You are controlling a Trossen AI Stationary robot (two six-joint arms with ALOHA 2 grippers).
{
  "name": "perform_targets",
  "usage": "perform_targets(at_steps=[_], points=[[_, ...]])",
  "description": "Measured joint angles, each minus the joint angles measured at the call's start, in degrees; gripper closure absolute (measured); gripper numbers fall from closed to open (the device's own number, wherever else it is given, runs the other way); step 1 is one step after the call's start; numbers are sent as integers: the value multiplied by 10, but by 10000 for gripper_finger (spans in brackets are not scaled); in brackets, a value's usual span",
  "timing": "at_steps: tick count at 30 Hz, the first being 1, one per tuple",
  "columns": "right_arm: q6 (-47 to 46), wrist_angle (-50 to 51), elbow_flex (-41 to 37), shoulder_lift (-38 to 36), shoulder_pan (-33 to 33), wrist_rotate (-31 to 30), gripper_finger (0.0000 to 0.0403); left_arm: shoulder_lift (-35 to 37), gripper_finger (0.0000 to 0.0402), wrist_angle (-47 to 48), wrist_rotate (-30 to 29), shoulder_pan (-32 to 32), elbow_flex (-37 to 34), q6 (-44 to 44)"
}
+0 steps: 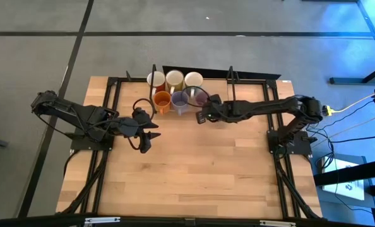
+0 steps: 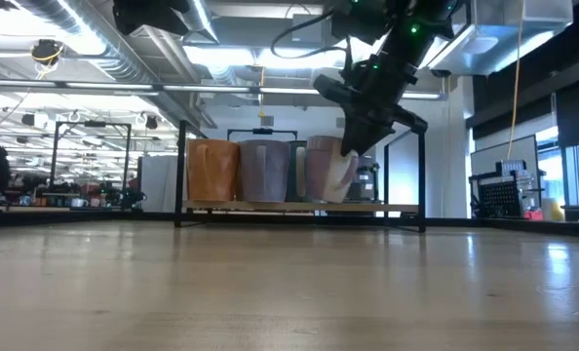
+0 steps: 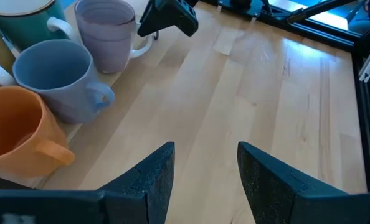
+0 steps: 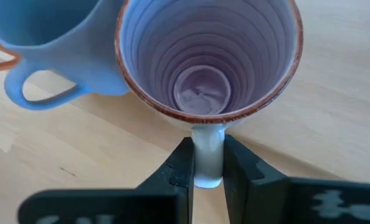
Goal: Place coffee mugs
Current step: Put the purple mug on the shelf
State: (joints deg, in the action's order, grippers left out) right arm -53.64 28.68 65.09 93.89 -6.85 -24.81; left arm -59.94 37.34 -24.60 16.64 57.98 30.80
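1. Gripping the handle of a pale purple mug [image 4: 207, 56], the right gripper [image 4: 208, 163] is closed on it so the cup stays upright.
2. That mug sits at the desk's [image 1: 194, 170] far edge, beside the other purple mug [image 1: 179, 102] and orange mug [image 1: 163, 101].
3. Three mugs [image 1: 175, 79] stand in a row behind.
4. Left gripper [image 3: 203, 171] waits open, empty, over bare desk.

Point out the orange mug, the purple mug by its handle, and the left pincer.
orange mug [image 3: 14, 134]: left wrist view, outer wall.
purple mug [image 4: 207, 99]: right wrist view, inside bottom.
left pincer [image 3: 203, 171]: left wrist view, between fingertips.
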Motion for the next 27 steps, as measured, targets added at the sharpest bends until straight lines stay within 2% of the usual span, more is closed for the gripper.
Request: perform_targets(at_steps=[13,27], points=[[26,-72,-2,21,-1,6,360,0,232,-1,-2,-9,0,-14],[31,-103,-1,26,0,-17,287,0,232,-5,2,-10,0,-15]])
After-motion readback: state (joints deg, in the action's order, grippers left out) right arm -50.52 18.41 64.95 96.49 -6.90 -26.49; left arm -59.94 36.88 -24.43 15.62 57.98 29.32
